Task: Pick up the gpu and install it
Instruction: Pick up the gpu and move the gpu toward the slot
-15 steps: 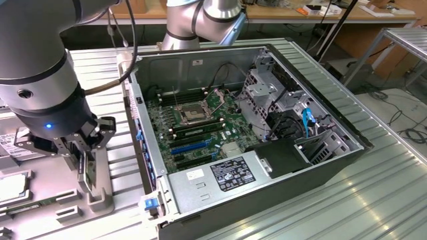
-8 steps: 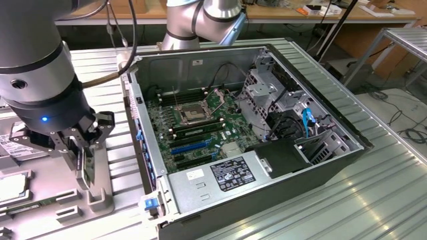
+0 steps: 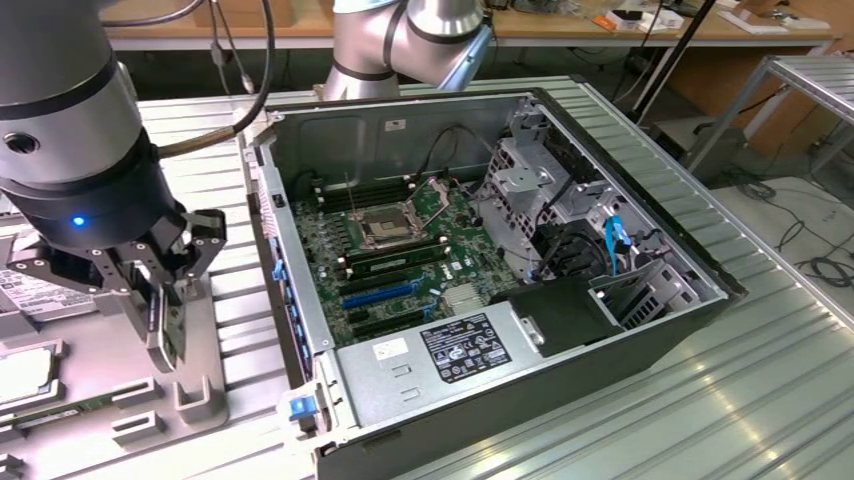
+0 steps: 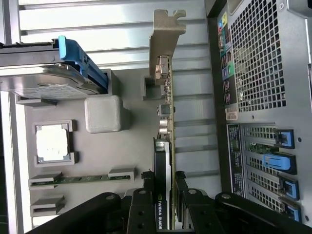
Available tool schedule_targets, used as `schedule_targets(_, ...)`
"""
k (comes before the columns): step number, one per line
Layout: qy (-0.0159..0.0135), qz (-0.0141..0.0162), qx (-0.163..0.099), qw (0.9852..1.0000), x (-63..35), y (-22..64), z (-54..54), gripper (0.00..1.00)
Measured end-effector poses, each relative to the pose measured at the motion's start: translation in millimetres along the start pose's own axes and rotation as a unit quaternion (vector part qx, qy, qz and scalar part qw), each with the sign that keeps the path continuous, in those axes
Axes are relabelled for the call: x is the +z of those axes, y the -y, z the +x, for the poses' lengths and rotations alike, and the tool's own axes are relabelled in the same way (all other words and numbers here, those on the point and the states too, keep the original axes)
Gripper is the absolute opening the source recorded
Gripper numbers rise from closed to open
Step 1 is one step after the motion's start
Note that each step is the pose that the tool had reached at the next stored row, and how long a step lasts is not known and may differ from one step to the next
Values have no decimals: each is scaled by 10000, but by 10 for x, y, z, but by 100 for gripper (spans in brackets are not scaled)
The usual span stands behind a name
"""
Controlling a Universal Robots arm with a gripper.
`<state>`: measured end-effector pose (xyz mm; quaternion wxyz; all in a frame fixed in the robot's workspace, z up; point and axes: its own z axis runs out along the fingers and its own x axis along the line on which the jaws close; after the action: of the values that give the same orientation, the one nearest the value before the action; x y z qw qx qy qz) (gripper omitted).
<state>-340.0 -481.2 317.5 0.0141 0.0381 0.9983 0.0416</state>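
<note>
The gpu is held upright on its long edge between the jaws, which are closed part-way onto its two flat faces, one on each side of the dark end bearing printed lettering. Its silvery end bracket points away from the wrist. The card is seen over the grey tray, close to a small raised holder; whether its lower edge is clear of the tray cannot be told. In the exterior view the arm and the gripped card are found at the bench edge on the exterior view's left, just beside the open computer case, which takes up the middle of the bench. Inside the case a green motherboard with blue expansion slots is exposed, and a silver power supply is seen at its near corner. On the tray a hard drive with a blue clip, a square processor in its recess and a narrow green memory stick are laid out, apart from the card.
</note>
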Motion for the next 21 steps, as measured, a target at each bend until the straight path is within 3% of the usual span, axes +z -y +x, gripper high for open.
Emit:
schedule_targets(14,0,0,0,10000,-212,-18,-5,27)
schedule_targets(21,0,1,0,10000,-222,-19,-6,27)
